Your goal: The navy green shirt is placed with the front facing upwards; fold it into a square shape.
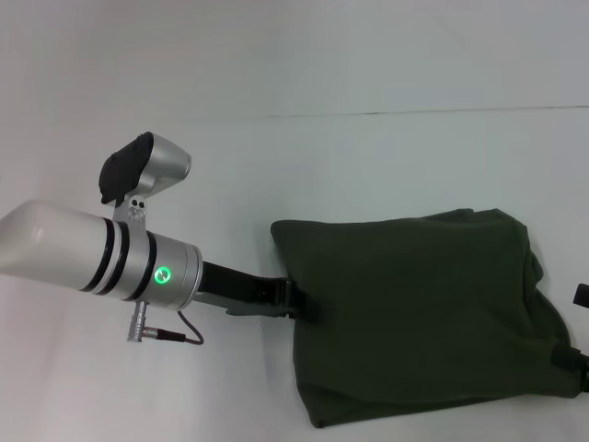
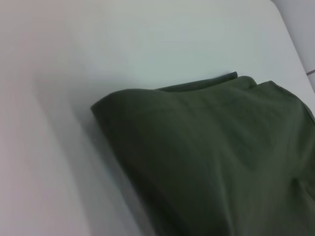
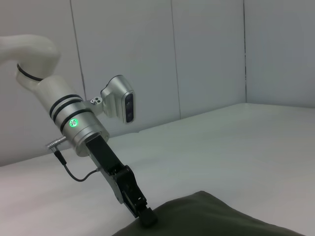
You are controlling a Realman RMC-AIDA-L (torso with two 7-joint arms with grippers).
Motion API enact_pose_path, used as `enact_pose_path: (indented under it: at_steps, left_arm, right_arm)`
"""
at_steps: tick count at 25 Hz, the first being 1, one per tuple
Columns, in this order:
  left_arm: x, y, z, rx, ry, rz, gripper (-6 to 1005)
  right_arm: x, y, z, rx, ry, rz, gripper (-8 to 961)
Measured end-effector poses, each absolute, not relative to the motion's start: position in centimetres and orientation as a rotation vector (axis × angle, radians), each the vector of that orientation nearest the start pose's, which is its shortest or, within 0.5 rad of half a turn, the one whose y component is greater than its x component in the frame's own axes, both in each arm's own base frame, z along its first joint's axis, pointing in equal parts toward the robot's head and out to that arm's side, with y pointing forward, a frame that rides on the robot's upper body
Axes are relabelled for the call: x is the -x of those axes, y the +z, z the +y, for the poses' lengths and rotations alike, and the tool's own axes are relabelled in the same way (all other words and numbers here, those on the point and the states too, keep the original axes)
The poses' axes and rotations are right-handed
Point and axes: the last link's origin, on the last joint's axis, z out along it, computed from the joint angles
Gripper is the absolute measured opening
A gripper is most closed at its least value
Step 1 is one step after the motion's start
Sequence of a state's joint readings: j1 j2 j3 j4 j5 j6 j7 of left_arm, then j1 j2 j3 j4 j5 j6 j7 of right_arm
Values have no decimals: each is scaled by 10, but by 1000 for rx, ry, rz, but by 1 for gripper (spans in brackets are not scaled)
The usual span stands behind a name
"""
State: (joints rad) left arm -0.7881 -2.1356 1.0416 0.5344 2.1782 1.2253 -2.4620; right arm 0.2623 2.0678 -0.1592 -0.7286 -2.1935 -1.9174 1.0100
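The navy green shirt lies folded on the white table, right of centre, with only plain green fabric showing. My left gripper reaches in from the left and is closing at the shirt's left edge, which looks slightly raised. The right wrist view shows the same thing, the left gripper closing at the shirt's edge. In the left wrist view the shirt fills the lower right of the frame and no fingers show. My right gripper is at the shirt's right edge, mostly cut off by the frame.
The white table spreads around the shirt. Its far edge meets a pale wall. A cable loops under the left wrist.
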Motion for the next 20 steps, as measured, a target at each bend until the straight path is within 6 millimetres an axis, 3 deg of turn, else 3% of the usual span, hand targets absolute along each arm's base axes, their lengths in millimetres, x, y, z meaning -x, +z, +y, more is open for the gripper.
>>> enact_pose_path:
  at_steps: [4,9,20]
  left_arm:
    - [205,-89,366,2503,-205,-1774,93]
    - [210,-82,369,2505,-213,-1737,78]
    - [238,-37,372,2413,-325,-1711,55]
  right_arm:
    - [-347,61,214,2462,773,501,870]
    - [-347,60,216,2457,771,502,869]
    - [-344,52,227,2450,765,506,869]
